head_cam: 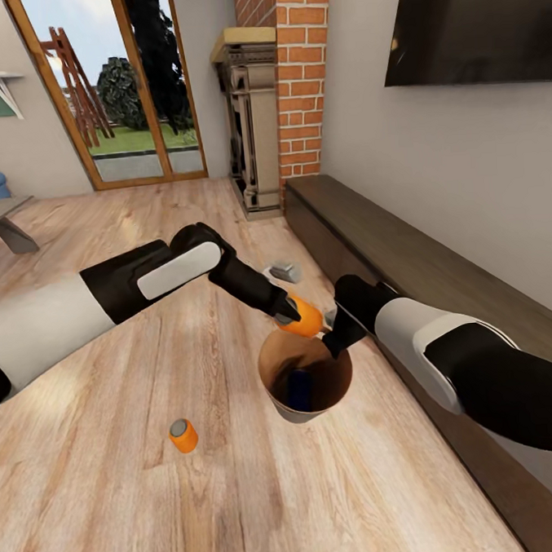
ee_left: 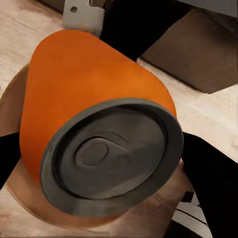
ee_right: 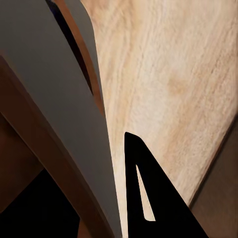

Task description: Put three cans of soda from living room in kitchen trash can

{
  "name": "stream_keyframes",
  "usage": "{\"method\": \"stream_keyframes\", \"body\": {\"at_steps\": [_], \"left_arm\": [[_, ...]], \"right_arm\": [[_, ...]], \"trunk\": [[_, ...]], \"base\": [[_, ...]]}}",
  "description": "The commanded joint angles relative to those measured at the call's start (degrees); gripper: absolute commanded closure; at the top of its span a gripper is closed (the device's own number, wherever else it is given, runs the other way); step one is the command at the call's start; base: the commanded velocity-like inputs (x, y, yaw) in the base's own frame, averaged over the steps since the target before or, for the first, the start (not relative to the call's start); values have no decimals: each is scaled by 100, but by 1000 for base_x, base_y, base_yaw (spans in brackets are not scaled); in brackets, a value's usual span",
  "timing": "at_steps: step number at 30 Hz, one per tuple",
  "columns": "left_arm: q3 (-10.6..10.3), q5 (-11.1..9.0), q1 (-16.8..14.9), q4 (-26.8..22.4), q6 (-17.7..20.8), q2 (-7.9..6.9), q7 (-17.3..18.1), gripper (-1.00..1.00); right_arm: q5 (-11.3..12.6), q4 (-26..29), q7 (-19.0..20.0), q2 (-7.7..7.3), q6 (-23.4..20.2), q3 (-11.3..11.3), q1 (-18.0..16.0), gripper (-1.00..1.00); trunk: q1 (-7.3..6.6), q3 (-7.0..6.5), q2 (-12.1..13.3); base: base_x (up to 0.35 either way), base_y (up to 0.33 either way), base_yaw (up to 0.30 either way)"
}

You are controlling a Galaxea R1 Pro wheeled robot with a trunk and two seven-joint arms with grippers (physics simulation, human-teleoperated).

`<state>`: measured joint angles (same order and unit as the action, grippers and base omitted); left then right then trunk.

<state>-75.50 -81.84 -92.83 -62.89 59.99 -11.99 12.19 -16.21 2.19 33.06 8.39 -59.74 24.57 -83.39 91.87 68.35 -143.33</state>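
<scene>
Above the rim of the trash can (head_cam: 277, 402), the left hand (head_cam: 293, 310) grips an orange soda can (head_cam: 303, 318), its fingers closed on the body; the left wrist view shows the can's grey top (ee_left: 111, 156) tilted over the brown interior of the bin. A dark blue can (head_cam: 299, 389) already lies inside. The right hand (head_cam: 338, 334) appears to pinch the bin's far rim, a finger (ee_right: 148, 198) lying just beside the pale outer wall (ee_right: 54, 119), though how tightly it grips cannot be told. A second orange can (head_cam: 184, 435) stands upright on the wood floor (head_cam: 117, 482), well apart from the bin. The step in hand is judged to be depositing the second can; the next move calls for opening the left hand squarely over the mouth.
</scene>
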Motion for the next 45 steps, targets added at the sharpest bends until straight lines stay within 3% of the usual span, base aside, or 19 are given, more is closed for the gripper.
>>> {"method": "stream_keyframes", "body": {"at_steps": [1,10,16,20,24,32,40,41,42,45], "left_arm": [[1,-8,80,2,1,18,-93,100],[-21,31,371,-2,1,20,-289,100],[-87,595,578,6,1,39,-289,100],[-94,728,678,17,1,60,-288,100],[-98,771,758,21,1,182,-288,100],[-108,910,1001,271,1,565,-289,100],[-120,977,1200,484,1,615,-296,100],[-121,1091,1211,500,1,613,-296,100],[-122,1382,1265,517,1,609,-292,100],[-120,1657,1378,558,1,611,-287,100]], "right_arm": [[111,10,4,16,-26,-110,-2,100],[110,26,1,49,-26,-130,-2,100],[110,32,4,71,-26,-136,-2,100],[110,41,2,86,-26,-136,-2,100],[110,50,0,123,-26,-141,-2,100],[117,142,-1,161,-26,-145,-9,100],[118,147,-1,161,-26,-145,-11,100],[118,145,-1,161,-26,-145,-11,100],[118,141,-1,161,-26,-145,-11,100],[118,140,-1,161,-26,-145,-11,100]], "trunk": [[-1,-1,-1],[-1,-1,-1],[-1,-1,-1],[-1,-1,-1],[-1,-1,-1],[-1,-1,-1],[-1,-1,-1],[-1,-1,-1],[-1,-1,-1],[-1,-1,-1]], "base": [[0,0,0],[0,0,0],[0,0,0],[0,0,0],[0,0,0],[0,0,0],[0,0,0],[0,0,0],[0,0,0],[0,0,0]]}}
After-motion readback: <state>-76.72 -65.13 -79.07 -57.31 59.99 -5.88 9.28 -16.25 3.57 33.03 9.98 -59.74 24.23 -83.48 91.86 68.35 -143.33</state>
